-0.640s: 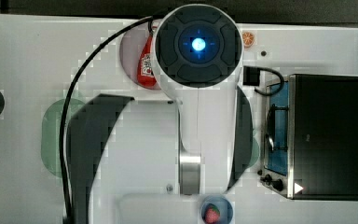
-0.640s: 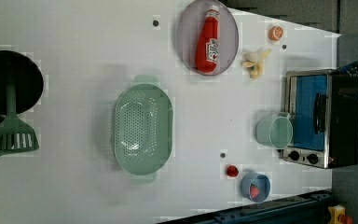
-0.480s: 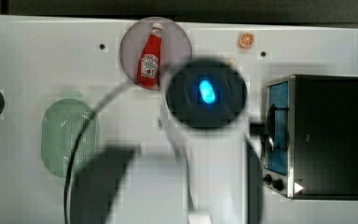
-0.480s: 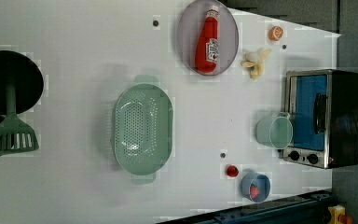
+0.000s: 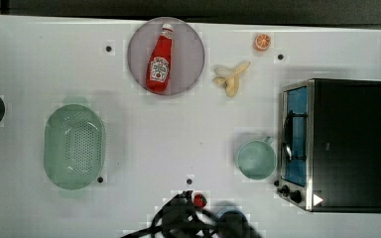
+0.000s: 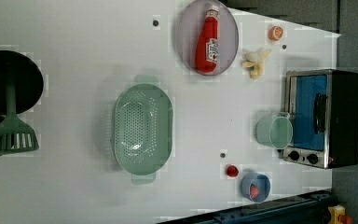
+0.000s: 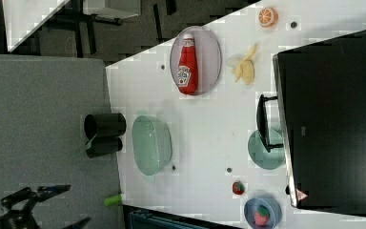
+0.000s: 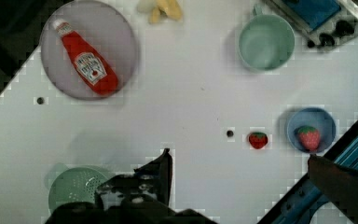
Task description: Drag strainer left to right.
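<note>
The strainer [image 5: 74, 147], a pale mint-green oblong colander with a dotted bottom, lies on the white table at the top view's left. It sits mid-table in the left view [image 6: 143, 128] and near the table's left edge in the right view [image 7: 151, 144]. My gripper [image 8: 237, 156] is open wide and holds nothing, high above the table. In the wrist view one dark finger [image 8: 161, 170] partly hides the strainer [image 8: 74, 186]. My arm [image 5: 188, 220] shows as a dark blur with cables at the top view's bottom edge, well apart from the strainer.
A grey plate [image 5: 188, 47] carries a ketchup bottle [image 5: 159, 59]. A banana [image 5: 232, 78] and orange slice [image 5: 262, 41] lie nearby. A toaster oven [image 5: 337, 144], mint mug [image 5: 256, 158], strawberry [image 5: 199, 200] and blue bowl [image 6: 255, 186] crowd the top view's right. Black pots and a spatula [image 6: 10, 135] stand beside the strainer.
My arm, which covered the middle of the top view, has swept down to the top view's bottom edge. The strainer has stayed where it was.
</note>
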You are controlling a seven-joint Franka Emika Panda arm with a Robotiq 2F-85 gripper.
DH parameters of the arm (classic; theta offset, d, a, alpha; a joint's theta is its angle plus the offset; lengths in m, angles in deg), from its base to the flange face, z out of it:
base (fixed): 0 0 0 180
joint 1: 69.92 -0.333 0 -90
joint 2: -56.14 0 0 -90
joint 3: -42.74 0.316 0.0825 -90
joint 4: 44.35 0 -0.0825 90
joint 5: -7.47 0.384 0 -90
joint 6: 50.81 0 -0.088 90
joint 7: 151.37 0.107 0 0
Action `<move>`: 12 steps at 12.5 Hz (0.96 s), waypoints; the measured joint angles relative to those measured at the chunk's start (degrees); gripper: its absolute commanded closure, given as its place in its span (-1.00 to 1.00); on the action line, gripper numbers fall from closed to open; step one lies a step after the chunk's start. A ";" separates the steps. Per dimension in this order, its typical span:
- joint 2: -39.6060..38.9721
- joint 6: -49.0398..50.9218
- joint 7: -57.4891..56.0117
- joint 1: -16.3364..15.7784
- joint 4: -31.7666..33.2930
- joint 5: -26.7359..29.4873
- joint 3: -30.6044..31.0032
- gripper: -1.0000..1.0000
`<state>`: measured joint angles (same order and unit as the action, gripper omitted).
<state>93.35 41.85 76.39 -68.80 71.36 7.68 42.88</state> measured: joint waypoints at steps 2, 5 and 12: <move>-2.01 -2.19 0.41 0.23 0.45 -0.52 3.72 -1.00; -12.91 -12.45 5.13 -0.40 1.79 1.22 14.46 -1.00; -37.80 -35.44 33.89 -4.22 10.30 -0.23 32.93 -1.00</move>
<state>55.55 6.40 110.28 -73.02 81.65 7.46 75.81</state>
